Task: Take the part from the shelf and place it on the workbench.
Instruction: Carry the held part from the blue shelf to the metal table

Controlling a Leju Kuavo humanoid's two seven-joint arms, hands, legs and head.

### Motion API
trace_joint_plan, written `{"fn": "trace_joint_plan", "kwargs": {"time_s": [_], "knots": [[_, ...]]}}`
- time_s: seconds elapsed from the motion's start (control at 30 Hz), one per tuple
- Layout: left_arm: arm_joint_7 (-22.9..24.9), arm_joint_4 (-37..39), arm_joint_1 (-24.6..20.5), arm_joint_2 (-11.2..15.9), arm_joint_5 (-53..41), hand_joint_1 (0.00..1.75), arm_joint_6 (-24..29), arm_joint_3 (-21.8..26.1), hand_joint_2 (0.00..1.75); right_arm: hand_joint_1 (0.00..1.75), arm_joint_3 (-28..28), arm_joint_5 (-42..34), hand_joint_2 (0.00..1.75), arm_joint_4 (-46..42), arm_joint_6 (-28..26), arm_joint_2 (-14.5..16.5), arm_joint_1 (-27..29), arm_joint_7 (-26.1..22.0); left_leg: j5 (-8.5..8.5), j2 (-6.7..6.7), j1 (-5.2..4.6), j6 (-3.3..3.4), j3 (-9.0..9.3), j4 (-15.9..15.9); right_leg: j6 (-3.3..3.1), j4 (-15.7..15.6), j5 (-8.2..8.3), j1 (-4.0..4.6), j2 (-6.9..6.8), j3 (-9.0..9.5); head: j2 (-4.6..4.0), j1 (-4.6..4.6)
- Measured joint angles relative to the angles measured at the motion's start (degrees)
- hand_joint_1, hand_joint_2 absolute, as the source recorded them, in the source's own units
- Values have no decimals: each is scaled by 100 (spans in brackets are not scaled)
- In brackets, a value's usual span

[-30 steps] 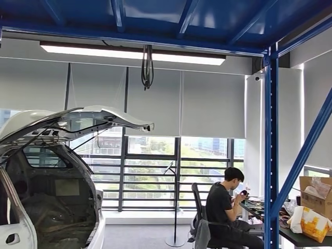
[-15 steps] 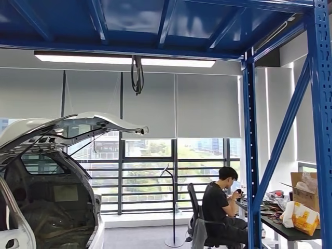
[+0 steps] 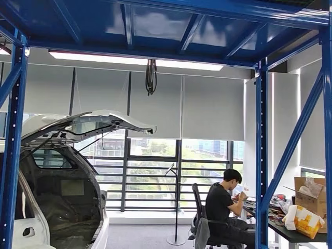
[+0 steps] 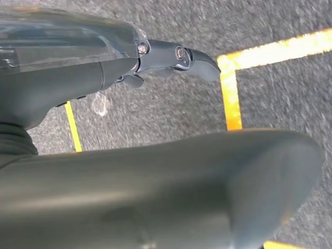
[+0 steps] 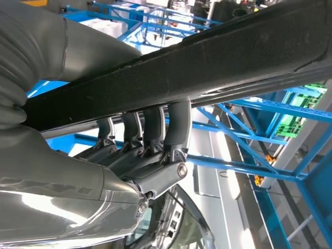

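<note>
The part (image 5: pixel 219 57) gripped in the right hand (image 5: pixel 117 155) looks matt black with a rough, grainy face, while the hand's cover is glossy grey and its fingers (image 5: pixel 178 127) smooth and dark. The left hand (image 4: pixel 156 192) is smooth matt grey above coarse grey carpet (image 4: pixel 274 93). The rack frame (image 3: pixel 261 155) is glossy blue painted metal, beside a brown cardboard box (image 3: pixel 311 194).

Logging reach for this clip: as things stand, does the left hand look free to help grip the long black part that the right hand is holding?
Probably not yet. The left hand hangs over the grey floor, holding nothing, while the right hand grips the long black part elsewhere; how far apart they are cannot be told.
</note>
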Motion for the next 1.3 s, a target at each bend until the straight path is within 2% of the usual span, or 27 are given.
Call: {"fn": "trace_joint_plan", "kwargs": {"time_s": [0.03,0.07,0.1,0.17,0.23,0.3,0.37,0.4,0.5,0.53,0.57,0.6,0.63,0.7,0.77,0.83,0.87,0.9,0.93,1.0,1.03,1.07,1.1,1.13,1.2,1.27,1.3], "knots": [[0,0,1,2,-2,0,1,0,175,175,1,0,175,2,0,1,-1,-1,47,5,-19,10,-59,5,3,298,-124,-2,-1,-36,-1,-1],[0,0,0,3,-3,0,0,0,175,175,2,1,175,5,0,2,-2,-1,93,8,-39,18,-120,13,-4,437,-120,-1,0,2,-1,-1],[0,0,0,4,-5,0,-2,0,175,175,4,2,175,7,0,4,-6,-1,138,9,-60,21,-181,20,-25,366,-10,6,0,135,-1,-1],[-2,0,-1,3,-9,0,-9,-1,175,175,9,5,175,5,0,16,-34,-1,225,9,-95,23,-281,28,-125,-322,281,45,4,667,-1,0],[-9,0,0,0,-13,0,-22,-3,175,175,13,8,175,-9,-1,40,-82,-7,310,7,-115,-7,-340,30,-235,-1155,365,103,0,1197,-1,1],[-15,0,0,3,-20,0,-31,-4,175,175,15,9,175,-21,-3,66,-113,-17,403,7,-99,-66,-383,19,-274,-1501,355,149,-2,1365,-1,2],[-16,0,4,13,-31,0,-32,-4,175,175,17,15,175,-20,-4,87,-126,-22,405,-9,-83,-128,-441,25,-310,-1574,472,134,-20,1311,-1,4],[-16,0,10,18,-40,0,-33,-5,175,175,19,18,175,-20,-4,103,-133,-22,275,-20,-79,-160,-486,100,-348,-1601,547,119,-36,1261,2,7],[-15,0,20,33,-63,0,-33,-7,175,175,22,26,175,-21,-6,159,-150,-28,-505,-37,-41,-246,-705,912,-403,-1596,732,101,-67,1027,5,11],[-15,0,17,36,-65,0,-32,-7,175,175,23,29,175,-20,-9,169,-149,-29,-662,-37,-26,-271,-758,1255,-394,-1570,784,99,-74,934,4,11],[-15,0,15,40,-66,0,-30,-7,175,175,24,34,175,-19,-14,178,-148,-29,-681,-36,-11,-296,-757,1489,-382,-1538,834,94,-81,834,3,11],[-15,0,15,44,-68,0,-27,-7,175,175,25,38,175,-17,-20,188,-148,-29,-572,-36,6,-320,-685,1555,-365,-1495,880,86,-85,729,2,11],[-15,0,15,47,-70,0,-22,-7,175,175,26,41,175,-17,-26,198,-148,-29,-395,-36,25,-345,-528,1432,-342,-1443,919,73,-85,623,1,10],[-16,0,6,52,-76,0,-15,-7,175,175,27,43,175,-23,-38,214,-150,-29,-180,-39,63,-383,-12,744,-289,-1296,971,62,-81,425,1,11],[-19,0,-10,55,-81,0,-5,-8,175,175,27,41,175,-40,-54,234,-154,-30,-267,-53,66,-343,381,121,-218,-1162,1026,66,-77,278,1,10],[-23,1,-12,56,-84,0,7,-9,175,175,31,39,175,-53,-69,253,-152,-31,-335,-59,43,-244,419,-35,-135,-1119,1113,61,-74,189,0,10],[-24,1,-10,55,-86,0,8,-8,175,175,34,39,175,-55,-73,256,-149,-31,-304,-47,39,-191,373,-33,-95,-1102,1097,50,-70,155,0,9],[-24,2,-7,54,-87,0,9,-8,175,175,38,41,175,-57,-78,258,-146,-31,-254,-33,38,-130,317,-32,-57,-1030,980,39,-66,115,1,9],[-24,2,-5,53,-89,0,10,-7,175,175,42,45,175,-60,-81,258,-144,-30,-198,-19,40,-72,254,-35,-25,-862,757,29,-63,61,1,9],[-24,2,-8,55,-90,0,13,-7,175,175,45,74,175,-64,-89,258,-144,-29,-91,-5,24,-11,121,-36,20,-239,196,16,-63,-73,1,9],[-21,2,-8,57,-88,0,15,-7,175,175,48,99,175,-65,-93,258,-144,-29,-41,-10,11,0,53,-36,29,126,35,14,-62,-137,-1,8],[-17,2,-7,58,-86,0,16,-7,175,175,52,127,175,-65,-101,258,-144,-29,14,-20,-5,5,-14,-35,28,401,22,14,-60,-161,-1,8],[-11,2,-7,58,-84,0,16,-7,175,175,58,153,175,-65,-110,258,-144,-29,68,-36,-22,5,-82,-34,14,518,130,18,-52,-116,-1,8],[-3,2,-7,59,-82,0,15,-7,175,175,65,177,175,-65,-120,258,-147,-29,122,-63,-40,4,-147,-33,-23,426,305,28,-30,26,-1,8],[14,3,-17,45,-81,0,14,-7,175,175,77,210,175,-78,-131,258,-156,-29,216,-125,-64,-3,-245,-32,-168,-298,551,75,166,577,-1,9],[34,3,-39,28,-81,0,15,-7,175,175,86,222,175,-112,-134,259,-174,-29,302,-209,-70,-30,-302,-30,-297,-1112,507,121,374,1111,-1,11],[45,3,-47,23,-81,0,15,-7,175,175,92,223,175,-126,-134,261,-183,-29,346,-255,-63,-55,-330,-32,-324,-1330,458,141,405,1243,0,12]]}}
